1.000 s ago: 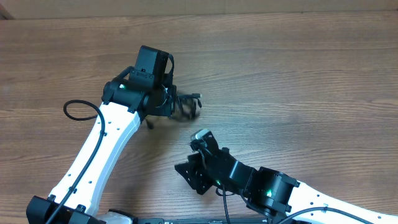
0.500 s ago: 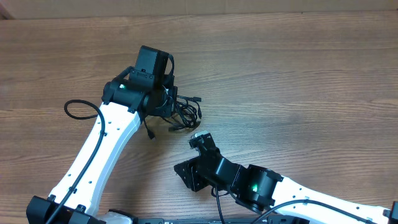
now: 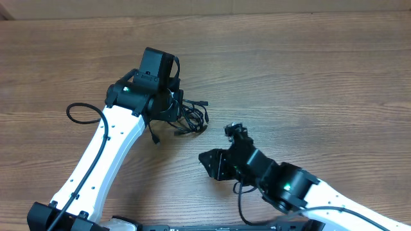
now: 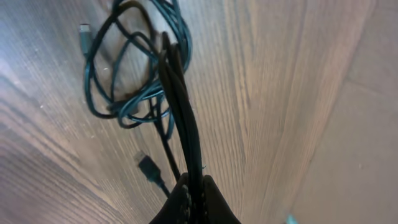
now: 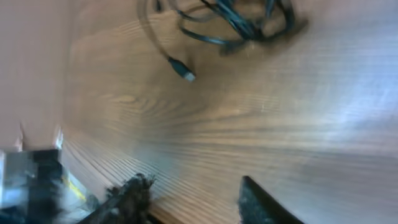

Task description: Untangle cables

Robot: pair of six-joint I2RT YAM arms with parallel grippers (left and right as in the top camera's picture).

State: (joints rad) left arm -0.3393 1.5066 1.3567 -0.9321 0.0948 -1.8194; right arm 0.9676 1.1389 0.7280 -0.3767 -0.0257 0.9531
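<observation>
The cables (image 3: 191, 116) are a small knot of thin black cords hanging just right of my left gripper (image 3: 169, 106). In the left wrist view that gripper (image 4: 194, 184) is shut on a few strands, which run up into the tangled loops (image 4: 130, 81). One loose plug (image 4: 149, 167) dangles above the wood nearby. My right gripper (image 3: 236, 131) stands to the right of the bundle and apart from it. Seen from the right wrist, its fingers (image 5: 127, 193) are spread wide with only bare wood between them. The cables (image 5: 242, 22) and a silver-tipped plug (image 5: 185, 71) lie ahead.
A wooden table (image 3: 308, 70) spreads to the back and right. A thick black arm wire (image 3: 80, 114) loops at the far left beside the left arm.
My right gripper has swung to the right. The cords still hang in loose loops. The left arm has held still.
</observation>
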